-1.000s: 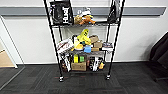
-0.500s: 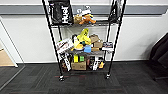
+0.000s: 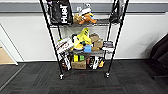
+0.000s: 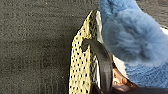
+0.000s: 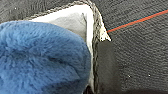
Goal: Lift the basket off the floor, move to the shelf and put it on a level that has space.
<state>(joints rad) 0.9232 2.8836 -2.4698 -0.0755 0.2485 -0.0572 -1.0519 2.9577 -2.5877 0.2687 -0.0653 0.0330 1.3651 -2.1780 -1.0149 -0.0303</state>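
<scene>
The shelf is being seen against the white wall, its casters on the floor and its tiers being crowded by a black bag, plush toys and a cardboard box. In the wrist views, the basket is being seen above the carpet, with a blue plush being carried inside it. Whether the fingers are being kept open or closed cannot be told.

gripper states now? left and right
Left: cannot be told; its view looks onto the basket end with the dark handle.
Right: cannot be told; its view looks onto the other basket end.
</scene>
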